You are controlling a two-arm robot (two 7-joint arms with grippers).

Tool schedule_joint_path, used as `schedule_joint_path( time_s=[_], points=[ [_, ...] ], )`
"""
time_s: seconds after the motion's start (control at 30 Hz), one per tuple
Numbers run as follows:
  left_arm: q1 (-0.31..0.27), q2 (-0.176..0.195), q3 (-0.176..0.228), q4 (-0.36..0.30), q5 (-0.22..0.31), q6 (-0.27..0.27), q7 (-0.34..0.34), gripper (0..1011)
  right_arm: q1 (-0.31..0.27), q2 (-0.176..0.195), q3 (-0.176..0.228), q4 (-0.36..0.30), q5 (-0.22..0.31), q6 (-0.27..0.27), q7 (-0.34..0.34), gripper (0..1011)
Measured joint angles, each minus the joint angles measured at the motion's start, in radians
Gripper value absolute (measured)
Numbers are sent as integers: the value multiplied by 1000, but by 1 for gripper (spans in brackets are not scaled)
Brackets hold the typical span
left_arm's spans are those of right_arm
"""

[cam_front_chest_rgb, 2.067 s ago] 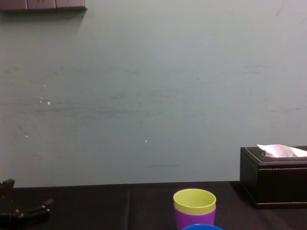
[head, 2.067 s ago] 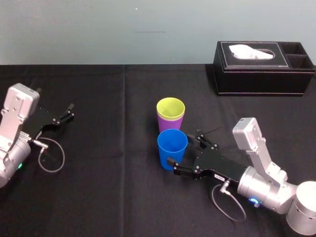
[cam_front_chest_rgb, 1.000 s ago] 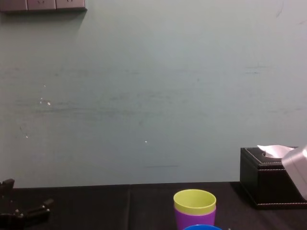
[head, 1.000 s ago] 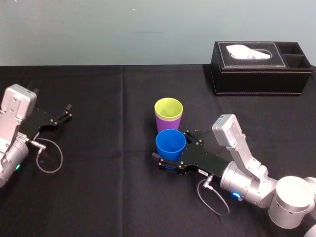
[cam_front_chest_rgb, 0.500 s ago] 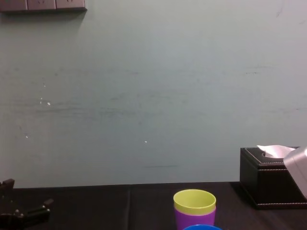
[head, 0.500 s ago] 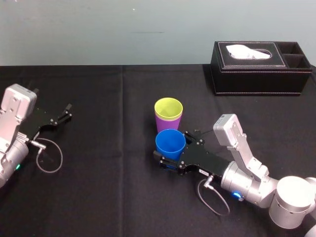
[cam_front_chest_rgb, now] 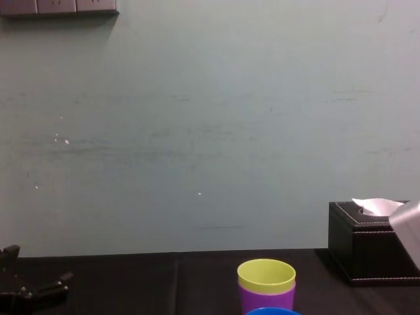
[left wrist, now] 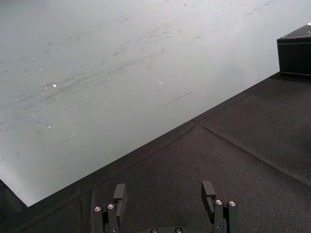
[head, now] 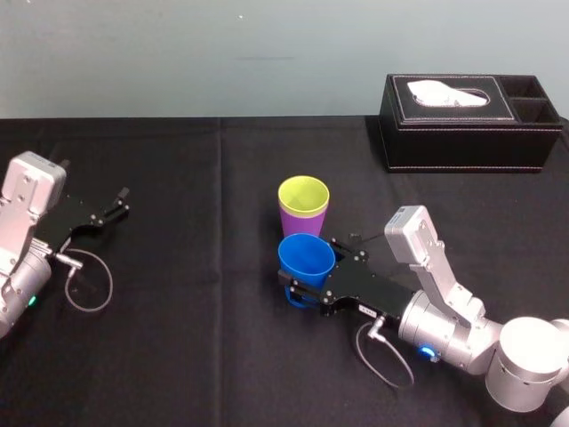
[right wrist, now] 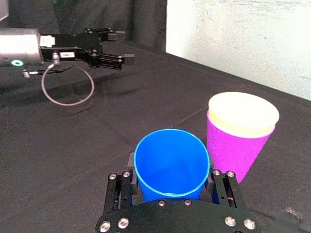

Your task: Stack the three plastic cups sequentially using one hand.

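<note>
- R gripper [head: 317, 271] closed on blue cup [head: 307, 256]. One finger [right wrist: 129, 170] presses each side of the cup wall, cup mouth-up btwn them.
- Yellow-green cup [head: 303, 196] sits nested in purple cup [head: 300, 225], upright, just past R gripper's tips and close beside the blue cup.
- L gripper [head: 123, 201] parked well off to R gripper's left. We see its fingers apart, holding nothing.
- Black tissue box [head: 471, 124] far beyond R gripper, off to its right.
</note>
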Motion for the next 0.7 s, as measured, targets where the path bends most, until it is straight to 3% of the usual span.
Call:
schedule_joint_path(
  time_s=[0.2,0.47,0.7],
  points=[
    [0,0,0,0,0,0,0,1011,-10,17,11,-48,4,16,2,731],
    [0,0,0,0,0,0,0,1011,-22,53,45,-164,45,88,-4,731],
    [0,0,0,0,0,0,0,1011,19,59,63,-201,87,151,-13,731]
  ],
)
